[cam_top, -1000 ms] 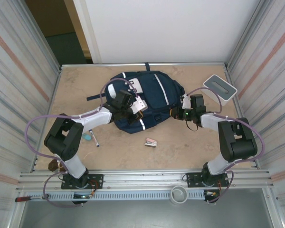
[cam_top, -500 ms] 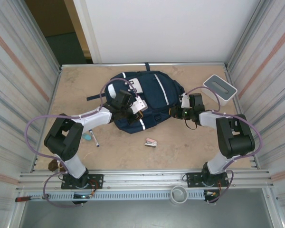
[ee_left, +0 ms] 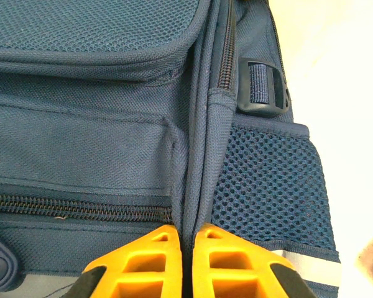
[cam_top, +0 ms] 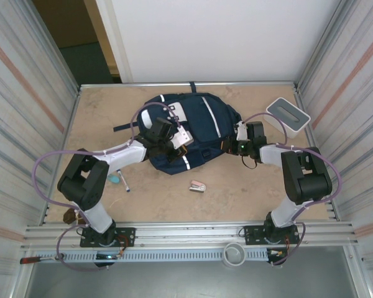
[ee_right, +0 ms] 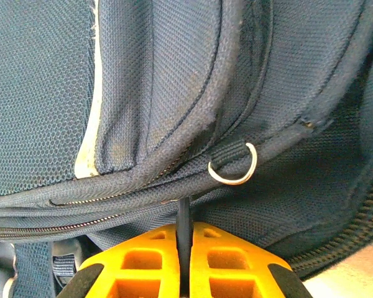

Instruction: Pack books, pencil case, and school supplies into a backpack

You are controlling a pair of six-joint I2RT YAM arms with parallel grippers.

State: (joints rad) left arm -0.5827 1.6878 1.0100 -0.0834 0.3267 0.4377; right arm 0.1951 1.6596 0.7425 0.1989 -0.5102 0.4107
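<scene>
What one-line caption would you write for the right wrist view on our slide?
Right end effector pinches a thin dark tab on the navy backpack, near a small metal ring.

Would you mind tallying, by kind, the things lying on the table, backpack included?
backpack: 1
stapler: 1
pen: 1
white box: 1
small teal item: 1
Total: at least 5

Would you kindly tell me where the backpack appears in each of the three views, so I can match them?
Top view: the backpack sits in the upper centre.
Left wrist: its navy fabric spans left and centre, above the left claw.
Right wrist: its fabric runs across the picture, above the right claw.
Landmarks: two different pale stripes on the fabric, one bottom right in the left wrist view, the other left in the right wrist view.
</scene>
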